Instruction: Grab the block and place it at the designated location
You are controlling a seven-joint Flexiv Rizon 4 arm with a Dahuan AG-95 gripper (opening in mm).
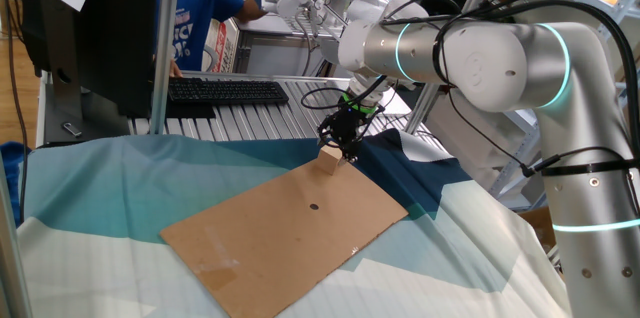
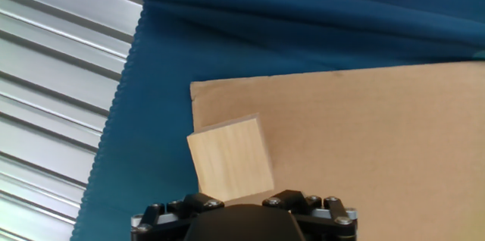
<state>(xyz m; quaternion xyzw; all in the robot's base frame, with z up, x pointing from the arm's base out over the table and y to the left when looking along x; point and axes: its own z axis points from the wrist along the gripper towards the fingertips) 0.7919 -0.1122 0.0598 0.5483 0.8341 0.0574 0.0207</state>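
Observation:
A pale wooden block [image 1: 330, 160] lies on the far corner of the brown cardboard sheet [image 1: 285, 233], its left edge slightly over the sheet's border. My gripper [image 1: 340, 146] hovers right at the block's top, slightly to its right. In the hand view the block [image 2: 231, 158] sits just ahead of the black gripper housing [image 2: 242, 222], and the fingertips are out of sight, so their spacing is hidden. A small dark dot [image 1: 313, 206] marks the cardboard near its middle.
Dark blue cloth [image 2: 303, 14] is bunched behind the cardboard. A ribbed metal surface [image 2: 53, 82] lies at the back, with a black keyboard [image 1: 225, 90] on it. Light teal cloth [image 1: 100, 188] covers the table. A person in blue [image 1: 200, 8] stands at the back.

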